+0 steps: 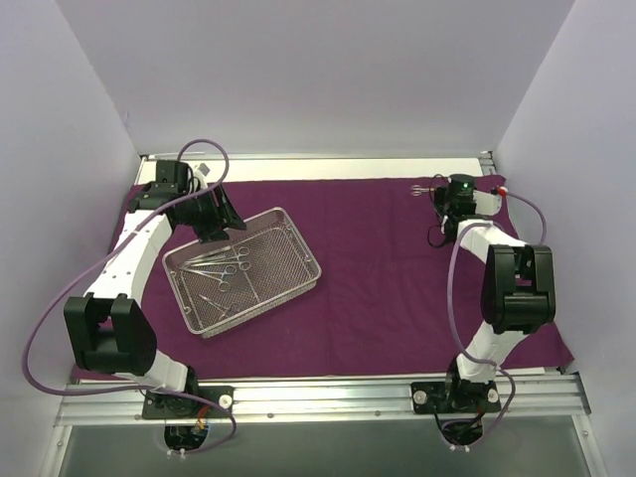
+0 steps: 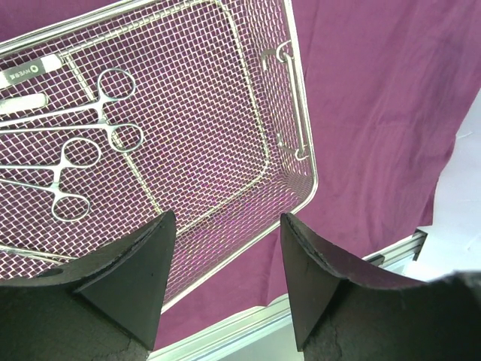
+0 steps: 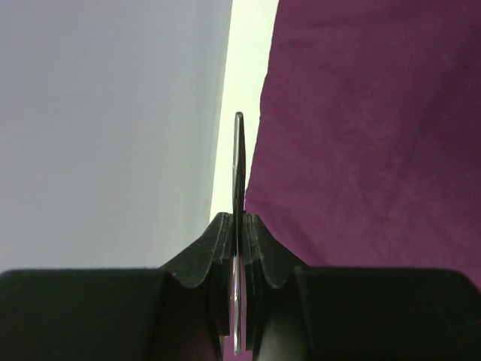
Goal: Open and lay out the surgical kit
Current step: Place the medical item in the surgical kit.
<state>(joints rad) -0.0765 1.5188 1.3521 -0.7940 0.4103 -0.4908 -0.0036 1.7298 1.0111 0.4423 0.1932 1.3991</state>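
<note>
Worktop under purple cloth spread flat, tray left-centre holding clamps, my left gripper fingers apart above it, right gripper fingers clamped on one thin instrument at the far-right cloth edge; I judge unwrapping done, layout barely begun.

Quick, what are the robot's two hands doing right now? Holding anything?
Left gripper: open, holding nothing, above the wire-mesh tray.
Right gripper: closed on a thin silver instrument.
</note>
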